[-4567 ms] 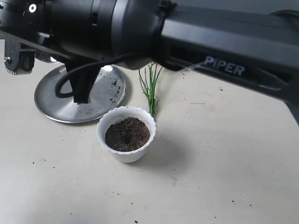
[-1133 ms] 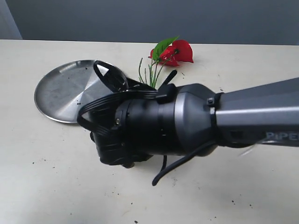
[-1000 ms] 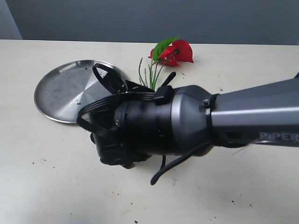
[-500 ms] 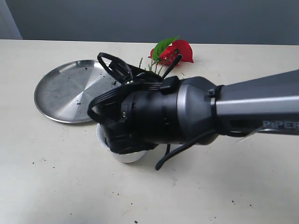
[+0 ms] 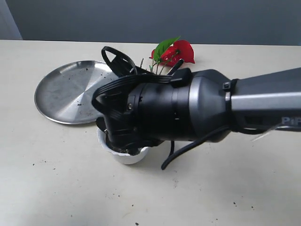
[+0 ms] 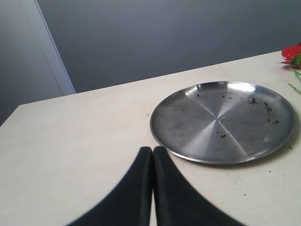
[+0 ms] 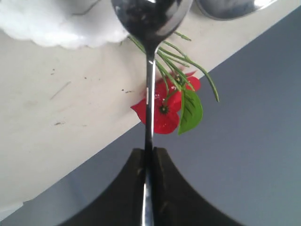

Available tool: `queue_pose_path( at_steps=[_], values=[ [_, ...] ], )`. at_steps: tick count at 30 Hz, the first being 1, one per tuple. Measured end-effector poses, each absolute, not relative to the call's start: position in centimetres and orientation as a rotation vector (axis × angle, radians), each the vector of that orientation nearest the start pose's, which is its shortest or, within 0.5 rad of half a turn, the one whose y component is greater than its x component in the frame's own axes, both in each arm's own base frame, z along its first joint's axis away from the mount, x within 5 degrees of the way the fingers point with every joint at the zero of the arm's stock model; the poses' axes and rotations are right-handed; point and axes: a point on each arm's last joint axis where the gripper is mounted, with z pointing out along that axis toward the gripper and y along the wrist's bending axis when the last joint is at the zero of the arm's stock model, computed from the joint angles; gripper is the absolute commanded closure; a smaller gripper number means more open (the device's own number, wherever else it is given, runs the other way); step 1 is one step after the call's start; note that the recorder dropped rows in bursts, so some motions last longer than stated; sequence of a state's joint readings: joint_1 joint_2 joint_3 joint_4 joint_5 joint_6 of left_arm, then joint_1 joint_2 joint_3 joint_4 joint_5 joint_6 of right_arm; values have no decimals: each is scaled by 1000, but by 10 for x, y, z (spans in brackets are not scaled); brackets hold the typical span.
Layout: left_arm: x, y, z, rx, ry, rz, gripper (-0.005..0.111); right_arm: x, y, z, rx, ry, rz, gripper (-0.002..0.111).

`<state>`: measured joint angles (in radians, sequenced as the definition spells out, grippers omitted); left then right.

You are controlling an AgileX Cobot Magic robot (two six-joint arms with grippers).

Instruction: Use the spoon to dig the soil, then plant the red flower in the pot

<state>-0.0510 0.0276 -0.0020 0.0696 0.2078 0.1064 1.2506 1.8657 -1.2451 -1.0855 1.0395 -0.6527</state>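
Digging step in hand, by my reading. One steel plate [image 5: 70,92] at upper left on the desk [image 5: 47,188]; left gripper [image 6: 152,160] fingers pressed together, holding nothing. One white pot [image 5: 123,154] at centre, mostly hidden under the right arm; soil not visible. Right gripper [image 7: 148,157] fingers clamp the one spoon [image 7: 149,70] by its handle, bowl by the pot rim. One red flower [image 5: 175,52] lies top centre. Next: park spoon, fetch flower.

Right arm [image 5: 197,113] blocks the pot [image 5: 127,155]
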Motion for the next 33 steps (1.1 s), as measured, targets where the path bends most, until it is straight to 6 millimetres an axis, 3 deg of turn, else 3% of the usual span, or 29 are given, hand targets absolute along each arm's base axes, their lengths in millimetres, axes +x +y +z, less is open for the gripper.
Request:
queue_pose_path(
  at_steps=[8, 13, 17, 19, 22, 25, 28, 33],
  values=[
    [58, -2, 193, 183, 1708, 104, 106, 183, 332, 194, -2532, 803, -1239, 109],
    [58, -2, 193, 183, 1708, 104, 106, 187, 333, 199, -2487, 774, -1310, 109],
    [58, -2, 193, 183, 1708, 104, 106, 189, 333, 218, -2357, 872, -1288, 109],
    [58, -2, 193, 183, 1708, 104, 106, 189, 333, 238, -2293, 954, -1210, 109],
    [58, -2, 193, 183, 1708, 104, 106, 207, 326, 258, -2217, 1150, -1073, 109],
    [58, -2, 193, 183, 1708, 104, 106, 229, 326, 270, -2108, 1368, -761, 109],
    [58, -2, 193, 183, 1708, 104, 106, 238, 335, 280, -1973, 1456, -462, 109],
    [58, -2, 193, 183, 1708, 104, 106, 264, 352, 305, -1697, 1547, -104, 109]
  ],
)
